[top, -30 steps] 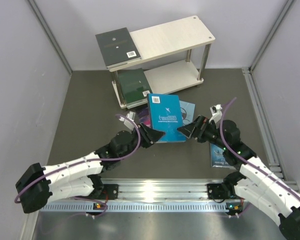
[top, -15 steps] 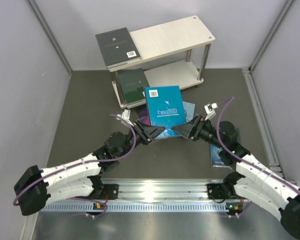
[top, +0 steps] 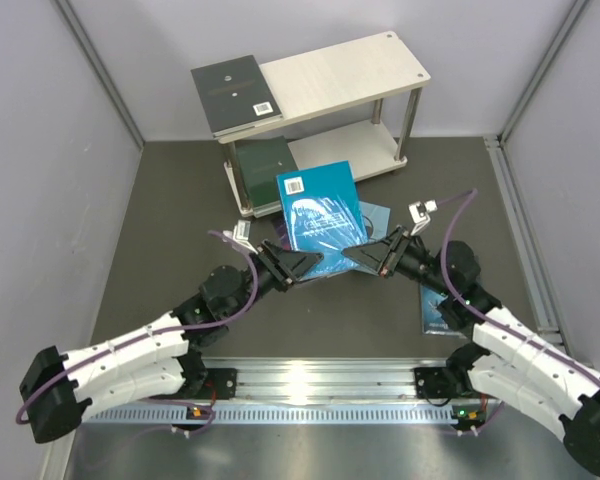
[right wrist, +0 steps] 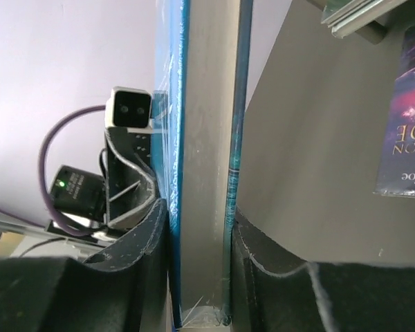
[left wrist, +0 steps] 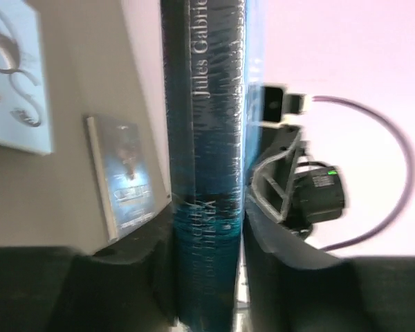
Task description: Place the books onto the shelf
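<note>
Dark grey counter point(top: 180, 220), pale walls on three sides.

Left end effector point(top: 298, 264): narrowed down onto the bright blue book point(top: 320, 205). In the left wrist view the fingers point(left wrist: 138, 277) press on both covers at the lower end of the spine.
Right end effector point(top: 365, 258): clamped on the same book. In the right wrist view a pad point(right wrist: 149, 249) sits against each cover, with the page edge between.

The book is off the counter and tilted, gripped at its two near corners. Its far edge is just in front of the lower tier of the shelf point(top: 340, 75). Glossy clear wrap. White barcode label at the far left corner. Spine reads "Jules Gabrie…"; the lower lettering is too blurred to read.

Shelf contents:
- top tier, left end: black book point(top: 235, 93) lying flat, white barcode label at its near right corner
- lower tier, left end: dark green book point(top: 265, 168) lying flat

On the counter:
- light blue book point(top: 377, 215), partly under the held one
- dark blue book point(top: 438, 315), beside the right arm
- purple starry book point(right wrist: 408, 138), near the shelf's foot, cover letters "…efoe" legible
</note>
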You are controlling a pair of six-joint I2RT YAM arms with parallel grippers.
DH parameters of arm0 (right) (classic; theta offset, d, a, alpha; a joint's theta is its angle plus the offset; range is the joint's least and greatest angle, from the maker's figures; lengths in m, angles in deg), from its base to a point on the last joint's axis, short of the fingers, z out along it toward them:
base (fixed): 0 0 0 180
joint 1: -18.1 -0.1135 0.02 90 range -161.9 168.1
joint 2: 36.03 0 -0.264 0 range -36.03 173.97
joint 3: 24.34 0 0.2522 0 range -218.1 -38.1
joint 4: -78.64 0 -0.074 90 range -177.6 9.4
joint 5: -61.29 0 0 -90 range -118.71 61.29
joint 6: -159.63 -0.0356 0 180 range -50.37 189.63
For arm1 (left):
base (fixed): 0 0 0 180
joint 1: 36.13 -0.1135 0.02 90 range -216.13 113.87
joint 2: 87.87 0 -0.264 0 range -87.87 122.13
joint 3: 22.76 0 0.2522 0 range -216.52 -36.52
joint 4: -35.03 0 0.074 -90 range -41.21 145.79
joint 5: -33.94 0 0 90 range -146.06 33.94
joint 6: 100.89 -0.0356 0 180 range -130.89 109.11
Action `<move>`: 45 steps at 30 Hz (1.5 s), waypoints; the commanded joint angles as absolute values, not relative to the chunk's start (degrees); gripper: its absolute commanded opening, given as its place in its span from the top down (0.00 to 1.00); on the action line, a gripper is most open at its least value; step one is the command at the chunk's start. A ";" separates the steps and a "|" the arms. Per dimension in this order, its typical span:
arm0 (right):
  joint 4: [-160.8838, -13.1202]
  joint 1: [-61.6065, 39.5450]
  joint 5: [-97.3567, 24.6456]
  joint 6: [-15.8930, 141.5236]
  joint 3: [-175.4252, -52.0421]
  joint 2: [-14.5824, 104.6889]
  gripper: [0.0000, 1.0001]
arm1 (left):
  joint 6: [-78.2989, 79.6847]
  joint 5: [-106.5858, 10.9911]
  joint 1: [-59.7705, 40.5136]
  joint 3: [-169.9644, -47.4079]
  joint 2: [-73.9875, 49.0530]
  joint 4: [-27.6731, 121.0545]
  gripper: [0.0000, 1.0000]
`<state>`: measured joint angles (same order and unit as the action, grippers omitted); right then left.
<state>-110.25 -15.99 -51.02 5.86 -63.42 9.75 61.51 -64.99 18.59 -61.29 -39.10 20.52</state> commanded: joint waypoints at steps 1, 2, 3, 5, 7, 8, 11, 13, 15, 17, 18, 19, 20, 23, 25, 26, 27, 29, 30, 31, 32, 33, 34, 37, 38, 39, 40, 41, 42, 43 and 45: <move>-104.48 -16.44 -48.14 17.42 -67.27 8.36 1.00 | 53.28 -72.12 18.36 -69.02 -40.50 35.97 0.53; -103.52 -16.44 -47.96 17.94 -68.41 8.36 1.00 | 51.19 -73.36 18.36 -71.56 -40.24 39.88 0.43; -102.98 -16.44 -47.70 18.30 -69.03 8.53 1.00 | 49.95 -74.07 18.36 -72.46 -40.06 42.27 0.33; -102.10 -16.44 -47.61 19.09 -71.05 9.06 1.00 | 46.79 -76.08 18.36 -73.95 -39.97 47.53 0.08; -100.79 -16.44 -47.26 19.79 -72.63 9.06 1.00 | 44.85 -77.67 18.36 -74.22 -40.67 50.53 0.01; -99.82 -16.44 -47.09 20.67 -74.47 9.23 1.00 | 43.01 -79.85 18.45 -74.14 -41.20 52.90 0.01; -95.35 -16.44 -45.33 23.73 -79.56 9.76 1.00 | 41.24 -85.56 18.36 -72.56 -42.96 58.09 0.01; -91.83 -16.36 -44.10 25.41 -82.73 10.38 1.00 | 40.62 -87.08 18.36 -70.11 -44.71 57.85 0.01; -89.63 -16.36 -43.13 27.09 -87.83 11.52 1.00 | 39.83 -87.26 18.36 -64.92 -46.03 53.49 0.01; -87.78 -16.36 -43.13 27.96 -93.45 13.27 1.00 | 39.56 -86.39 18.37 -59.32 -46.39 49.34 0.01; -86.73 -16.36 -43.22 28.06 -95.47 13.89 1.00 | 39.21 -85.25 18.36 -57.54 -46.21 43.93 0.01; -85.15 -16.36 -43.48 28.14 -97.58 14.59 1.00 | 39.04 -84.98 18.36 -55.96 -45.95 41.96 0.01; -84.70 -16.36 -44.09 28.06 -101.69 16.08 1.00 | 39.04 -84.80 18.36 -53.50 -45.60 40.37 0.01; -82.07 -16.36 -44.62 27.80 -109.89 19.24 1.00 | 38.42 -84.54 18.36 -50.41 -44.28 35.71 0.01; -81.27 -16.44 -45.06 27.36 -115.23 20.83 1.00 | 38.07 -84.36 18.36 -49.18 -44.02 33.87 0.01; -81.01 -16.36 -45.50 26.83 -116.92 22.66 1.00 | 37.81 -84.36 18.36 -48.74 -44.02 33.07 0.02; -80.83 -16.36 -45.50 26.31 -118.68 23.64 1.00 | 37.63 -84.45 18.36 -48.30 -44.45 32.45 0.01; -80.83 -16.18 -45.33 25.17 -123.69 26.97 1.00 | 37.71 -85.06 18.36 -47.07 -44.89 31.13 0.01; -80.92 -15.92 -45.15 24.64 -125.45 28.29 1.00 | 38.06 -85.41 18.36 -46.63 -45.07 30.52 0.01; -81.00 -15.92 -44.80 24.11 -129.03 29.70 1.00 | 38.24 -85.59 18.36 -45.58 -45.16 29.73 0.01; -81.27 -15.83 -44.02 23.06 -130.72 32.50 1.00 | 38.33 -85.85 18.36 -45.22 -45.07 28.33 0.01; -82.05 -15.57 -43.57 22.53 -132.48 33.92 1.00 | 38.33 -85.85 18.36 -44.96 -45.07 28.05 0.01; -82.67 -15.39 -43.13 21.82 -135.89 35.41 1.00 | 38.33 -85.77 18.36 -44.78 -44.98 27.79 0.01; -85.48 -14.86 -39.10 18.93 -141.00 40.86 1.00 | 38.16 -85.41 18.36 -44.52 -44.37 26.82 0.01; -86.79 -14.69 -36.39 18.22 -141.54 42.79 1.00 | 38.07 -85.33 18.36 -44.52 -44.02 26.56 0.01; -88.98 -14.51 -35.32 17.43 -141.81 43.77 1.00 | 38.07 -85.07 18.36 -44.43 -43.93 26.04 0.02; -92.74 -14.60 -33.91 15.77 -142.16 45.87 1.00 | 37.98 -84.98 18.36 -44.25 -43.84 25.77 0.01; -94.17 -14.51 -31.90 14.53 -142.60 47.19 1.00 | 37.98 -84.80 18.36 -44.16 -43.75 25.51 0.01; -95.49 -14.51 -30.92 13.30 -143.30 48.60 1.00 | 37.98 -84.54 18.36 -43.99 -43.84 24.98 0.01; -97.77 -14.51 -29.95 11.29 -145.57 50.18 1.00 | 37.89 -84.45 18.36 -43.73 -43.93 24.89 0.01; -100.15 -14.42 -29.15 8.12 -148.21 55.19 1.00 | 37.72 -84.27 18.36 -43.37 -44.36 24.54 0.01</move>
